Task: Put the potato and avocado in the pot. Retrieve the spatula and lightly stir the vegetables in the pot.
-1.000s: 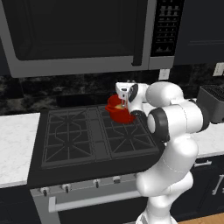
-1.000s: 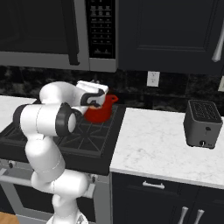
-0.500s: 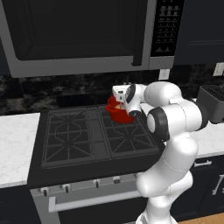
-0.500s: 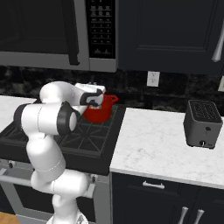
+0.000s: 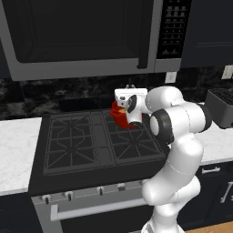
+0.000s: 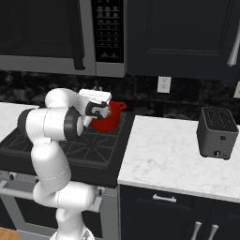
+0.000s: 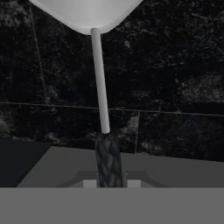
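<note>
Gripper (image 7: 108, 183) clenched on the spatula's (image 7: 101, 87) dark textured handle, its pale shaft and blade pointing down towards the pot. The hand sits over the red pot (image 6: 107, 121) on the stove's (image 5: 91, 145) rear right burner; pot contents hidden.

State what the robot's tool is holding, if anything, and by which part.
The tool grips a spatula with a pale blade and shaft by the lower end of its dark textured handle, blade pointing away from the hand.
</note>
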### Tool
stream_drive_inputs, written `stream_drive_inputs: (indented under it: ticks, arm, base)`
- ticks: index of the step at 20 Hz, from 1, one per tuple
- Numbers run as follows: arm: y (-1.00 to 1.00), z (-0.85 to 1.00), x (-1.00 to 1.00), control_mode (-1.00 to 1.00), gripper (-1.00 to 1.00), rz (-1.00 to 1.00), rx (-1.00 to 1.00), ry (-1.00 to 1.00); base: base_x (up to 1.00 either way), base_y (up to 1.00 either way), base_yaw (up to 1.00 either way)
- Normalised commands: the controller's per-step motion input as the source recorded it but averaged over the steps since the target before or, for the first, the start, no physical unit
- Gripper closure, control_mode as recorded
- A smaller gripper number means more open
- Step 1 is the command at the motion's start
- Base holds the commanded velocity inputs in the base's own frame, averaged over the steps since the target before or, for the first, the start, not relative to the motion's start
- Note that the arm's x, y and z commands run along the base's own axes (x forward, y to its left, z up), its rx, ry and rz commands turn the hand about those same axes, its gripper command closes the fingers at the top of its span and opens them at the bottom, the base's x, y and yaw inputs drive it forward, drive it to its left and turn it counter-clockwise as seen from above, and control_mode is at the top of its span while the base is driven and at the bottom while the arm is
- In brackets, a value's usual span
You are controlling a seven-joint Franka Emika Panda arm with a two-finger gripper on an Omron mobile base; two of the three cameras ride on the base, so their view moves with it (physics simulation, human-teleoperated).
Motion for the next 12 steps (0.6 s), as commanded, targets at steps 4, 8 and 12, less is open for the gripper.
stream_drive_inputs:
  ticks: [4, 8, 12]
  arm:
    - [0.00, -0.49, 0.00, -1.00, 1.00, 0.00, 0.00, -0.02]
    - [0.00, -0.10, 0.00, -1.00, 1.00, 0.00, 0.00, -0.22]
    - [0.01, 0.17, 0.00, -1.00, 1.00, 0.00, 0.00, -0.28]
  base:
    - [0.00, 0.00, 0.00]
    - [0.00, 0.00, 0.00]
    - [0.00, 0.00, 0.00]
